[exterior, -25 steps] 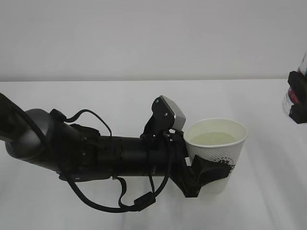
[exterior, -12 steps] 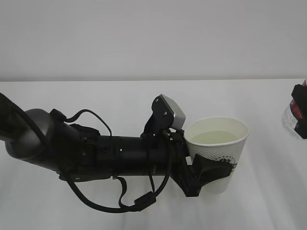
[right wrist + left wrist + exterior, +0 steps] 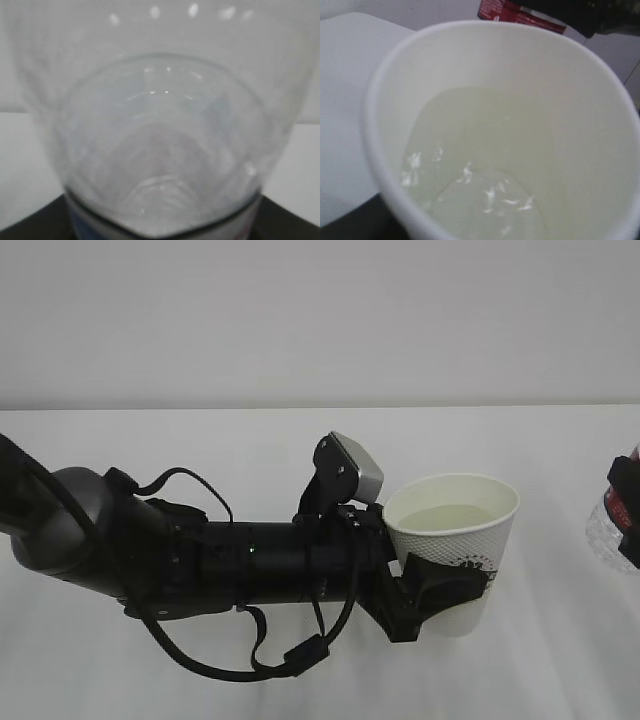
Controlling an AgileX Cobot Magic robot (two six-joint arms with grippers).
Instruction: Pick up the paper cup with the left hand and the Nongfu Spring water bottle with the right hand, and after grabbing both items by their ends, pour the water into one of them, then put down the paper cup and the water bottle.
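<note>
Cup (image 3: 455,540), white paper w/ black pattern, sits upright near middle of table (image 3: 200,440), about 4 o'clock from centre. Left hand (image 3: 425,595) clamped on cup's lower side, arm coming in from 9 o'clock. Grey plate (image 3: 358,468) by wrist, at 10 o'clock of cup rim. Water (image 3: 475,170) inside cup, pale, partly full. Bottle (image 3: 615,520) far off at 3 o'clock edge, mostly cut off. Right hand (image 3: 633,530) clamped on bottle; red label (image 3: 520,12) shows past cup rim.

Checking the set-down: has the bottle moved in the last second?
Yes. The bottle has dropped lower along the right frame edge, well below the table's back edge.
</note>
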